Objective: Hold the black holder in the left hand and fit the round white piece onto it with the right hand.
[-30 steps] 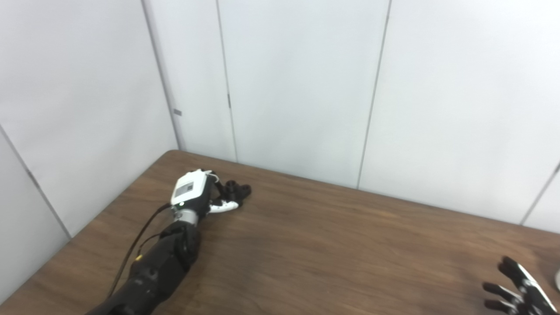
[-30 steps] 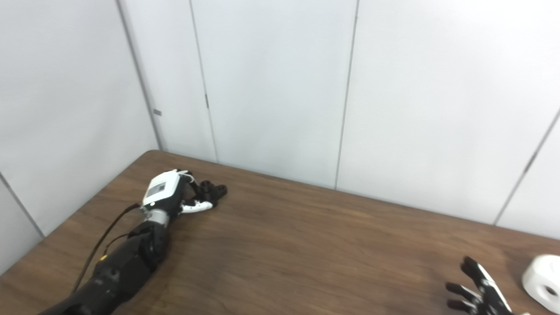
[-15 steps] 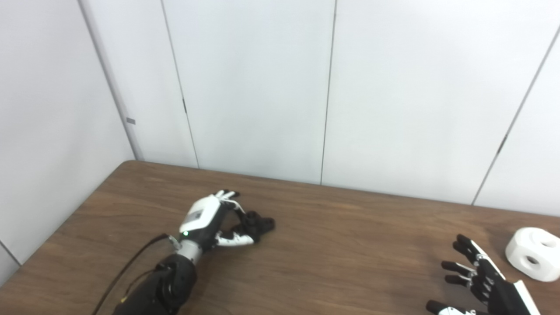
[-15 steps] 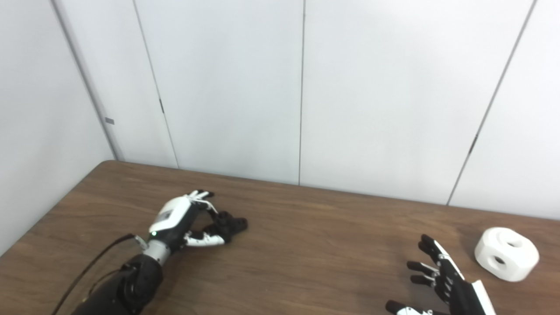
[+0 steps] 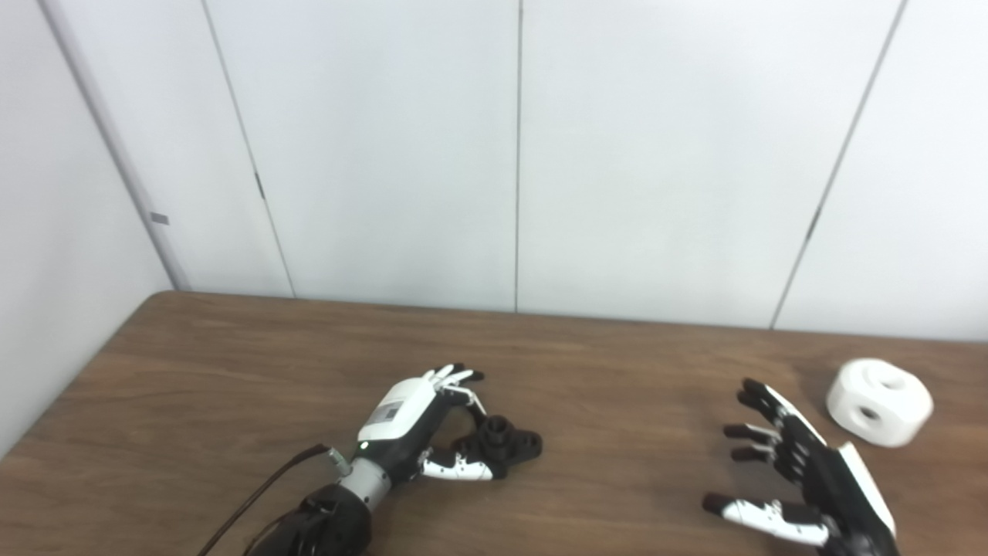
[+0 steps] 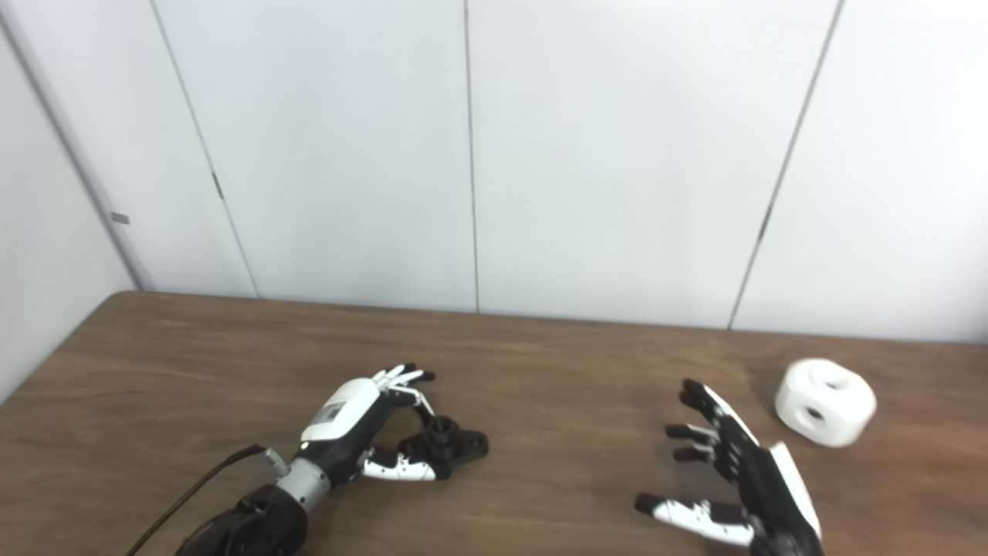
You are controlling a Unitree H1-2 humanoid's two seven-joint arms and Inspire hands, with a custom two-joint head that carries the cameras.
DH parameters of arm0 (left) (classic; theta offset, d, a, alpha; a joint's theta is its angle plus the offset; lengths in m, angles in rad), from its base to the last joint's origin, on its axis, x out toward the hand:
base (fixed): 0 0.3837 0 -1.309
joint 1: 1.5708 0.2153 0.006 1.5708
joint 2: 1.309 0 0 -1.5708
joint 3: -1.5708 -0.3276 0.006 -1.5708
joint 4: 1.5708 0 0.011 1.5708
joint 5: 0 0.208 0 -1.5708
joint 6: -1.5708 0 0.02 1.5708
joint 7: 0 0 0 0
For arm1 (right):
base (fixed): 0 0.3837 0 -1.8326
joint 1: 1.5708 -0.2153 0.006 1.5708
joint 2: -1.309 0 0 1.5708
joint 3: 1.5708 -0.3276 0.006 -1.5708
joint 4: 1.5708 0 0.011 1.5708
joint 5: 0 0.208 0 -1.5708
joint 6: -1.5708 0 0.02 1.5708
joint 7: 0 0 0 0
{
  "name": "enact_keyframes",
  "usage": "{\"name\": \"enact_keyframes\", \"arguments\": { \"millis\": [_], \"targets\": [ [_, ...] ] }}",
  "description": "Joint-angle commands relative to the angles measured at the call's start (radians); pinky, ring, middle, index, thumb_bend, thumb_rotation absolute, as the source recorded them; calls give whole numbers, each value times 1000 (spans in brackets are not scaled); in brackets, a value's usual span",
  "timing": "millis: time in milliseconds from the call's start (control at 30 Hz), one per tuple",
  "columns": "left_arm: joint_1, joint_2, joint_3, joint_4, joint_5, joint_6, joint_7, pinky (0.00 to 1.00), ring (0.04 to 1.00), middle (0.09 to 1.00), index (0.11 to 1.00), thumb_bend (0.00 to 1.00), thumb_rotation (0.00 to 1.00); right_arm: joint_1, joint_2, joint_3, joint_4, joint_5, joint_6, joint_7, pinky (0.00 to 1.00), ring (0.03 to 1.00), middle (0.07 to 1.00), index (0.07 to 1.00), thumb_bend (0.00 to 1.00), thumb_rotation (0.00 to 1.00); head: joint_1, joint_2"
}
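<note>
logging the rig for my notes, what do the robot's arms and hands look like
Both hands are black with white shells on the back and white thumb segments. The left hand carries a small grey label and a green light near its metal wrist; a dark cable runs along its black forearm. The right hand has black fingers.

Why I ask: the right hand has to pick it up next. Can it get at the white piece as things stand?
Probably yes. The right hand is open, fingers spread, and the white piece sits just beyond it, apart from it, with only bare table between them.
</note>
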Motion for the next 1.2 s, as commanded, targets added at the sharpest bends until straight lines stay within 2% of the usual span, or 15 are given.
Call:
{"name": "enact_keyframes", "arguments": {
  "millis": [0, 233, 400, 667, 767, 867, 933, 1067, 1167],
  "targets": [
    [9, -30, -59, 11, 38, -43, -68, 998, 969, 893, 482, 524, 60, -30, -2, -9, -25, 2, -39, -21, 640, 734, 884, 879, 726, 43, -10, 6],
    [9, -50, -110, 65, 53, -68, -88, 1000, 965, 889, 482, 524, 56, -26, -1, -12, -43, -10, -20, -25, 629, 732, 885, 876, 735, 95, -39, 15],
    [7, -42, -150, 85, 76, -52, -109, 1000, 970, 890, 482, 524, 57, -34, -3, -25, -47, -5, -16, -32, 615, 737, 885, 874, 741, 112, -52, 17],
    [7, -25, -195, 118, 111, -16, -119, 1000, 973, 890, 482, 524, 55, -61, -35, -61, -65, 2, -16, -31, 639, 744, 893, 883, 741, 142, -125, 13],
    [1, -13, -219, 147, 154, -16, -103, 1000, 965, 885, 483, 524, 56, -82, -64, -73, -89, -11, -1, -24, 646, 732, 886, 882, 744, 139, -180, 0],
    [0, -5, -238, 176, 206, -16, -69, 989, 955, 879, 483, 524, 57, -120, -107, -85, -102, -22, 18, -19, 613, 727, 878, 880, 758, 137, -226, -15],
    [2, 1, -248, 185, 229, -16, -56, 988, 954, 873, 484, 524, 57, -144, -135, -92, -111, -46, 35, -23, 602, 722, 875, 880, 769, 166, -271, -32],
    [7, 15, -261, 203, 237, -36, -28, 990, 942, 859, 485, 524, 55, -205, -186, -125, -138, -84, 90, -39, 591, 721, 870, 879, 774, 192, -333, -55],
    [11, 23, -265, 205, 231, -31, -33, 998, 953, 868, 486, 524, 54, -255, -218, -161, -150, -107, 137, -53, 554, 710, 865, 879, 768, 161, -390, -76]
  ]
}}
